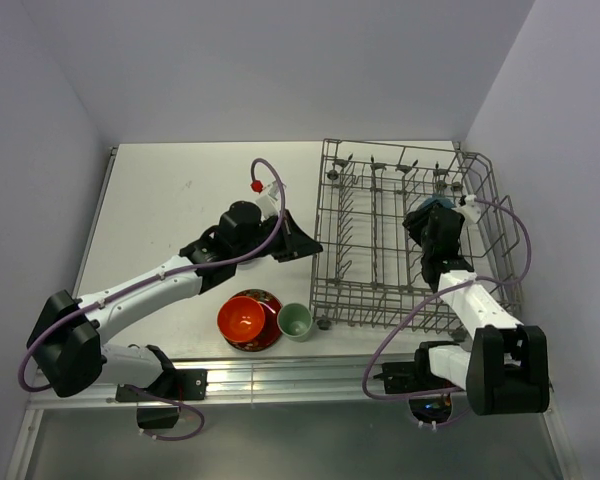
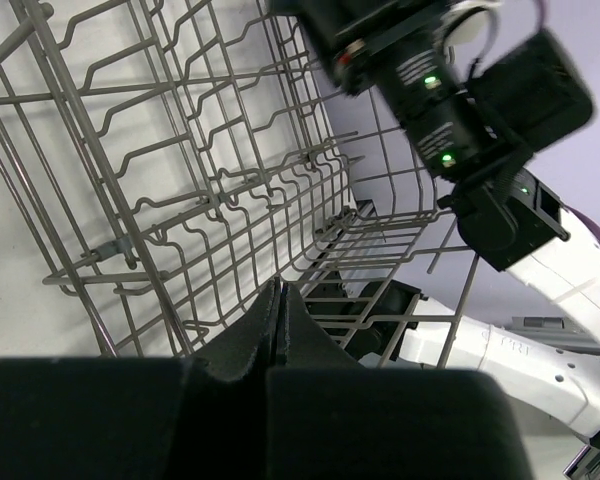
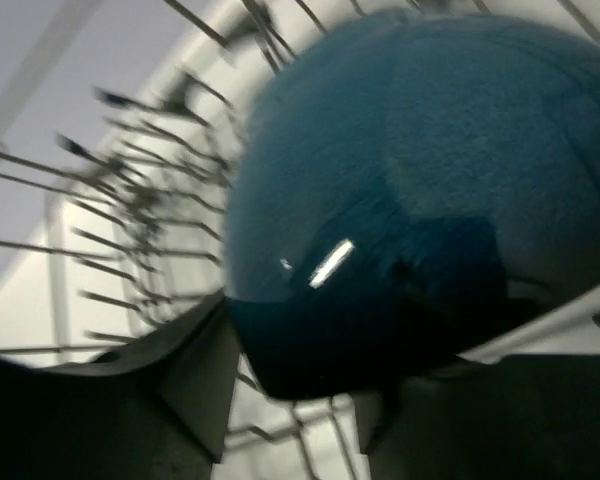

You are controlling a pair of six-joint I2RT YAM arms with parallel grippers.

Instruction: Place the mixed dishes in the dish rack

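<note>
One blue bowl (image 3: 410,180) lies between the right claw's (image 3: 290,390) fingers (image 3: 175,400).

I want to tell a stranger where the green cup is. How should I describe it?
Find the big grey wire rack on the right of the table. Just off its near left corner stand dishes; the cup is the one nearest the rack. It is small and pale green, while the bowl beside it is orange-red.

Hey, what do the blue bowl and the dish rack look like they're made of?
The blue bowl looks like glazed ceramic, though glossy plastic is possible: its dark teal surface carries a sharp bright highlight. The dish rack looks like grey metal wire, perhaps coated: thin bent rods, dull sheen.
</note>
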